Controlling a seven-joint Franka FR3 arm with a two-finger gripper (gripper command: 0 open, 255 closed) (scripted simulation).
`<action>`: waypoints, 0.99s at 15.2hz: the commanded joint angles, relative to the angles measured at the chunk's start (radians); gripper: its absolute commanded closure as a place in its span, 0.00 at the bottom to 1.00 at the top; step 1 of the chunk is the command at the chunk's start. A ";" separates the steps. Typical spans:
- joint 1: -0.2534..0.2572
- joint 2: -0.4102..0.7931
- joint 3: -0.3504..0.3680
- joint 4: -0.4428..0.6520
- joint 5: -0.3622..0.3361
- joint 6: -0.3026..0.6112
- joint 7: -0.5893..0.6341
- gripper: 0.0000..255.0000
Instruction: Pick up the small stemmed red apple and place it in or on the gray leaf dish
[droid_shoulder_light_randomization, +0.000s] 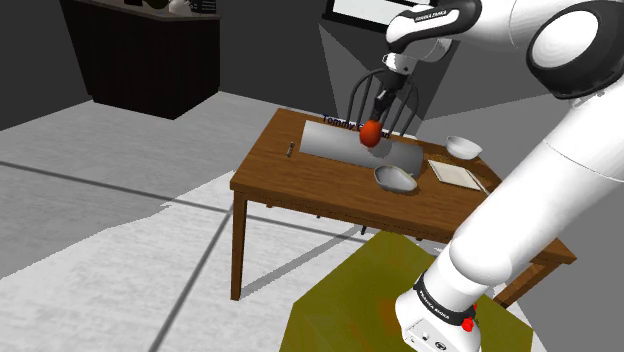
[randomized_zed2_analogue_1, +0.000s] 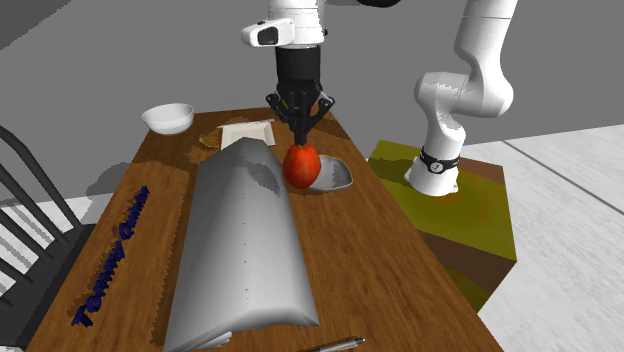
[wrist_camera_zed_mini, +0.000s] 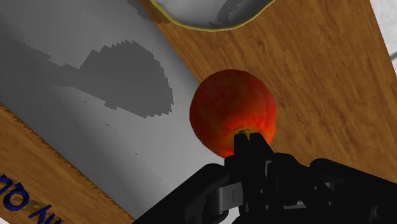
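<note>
Carrying step: the gripper, pinched shut on the red apple, is holding it above the table. The next move is probably shifting it over the gray leaf dish, then releasing.

Light falls from above, bright and flat on my bench. On the pale grey cover beneath me lies a dark shadow with jagged, stair-stepped edges. The apple glows red, orange near its stem, darker toward its rim. The floor shows pale and grey bands, with grey shadow under the bench.
</note>
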 joint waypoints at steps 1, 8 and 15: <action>0.000 0.000 0.000 0.012 0.000 -0.013 0.000 1.00; -0.052 -0.206 -0.018 -0.072 -0.102 -0.113 -0.029 1.00; -0.106 -0.348 -0.034 -0.123 -0.172 -0.192 -0.073 1.00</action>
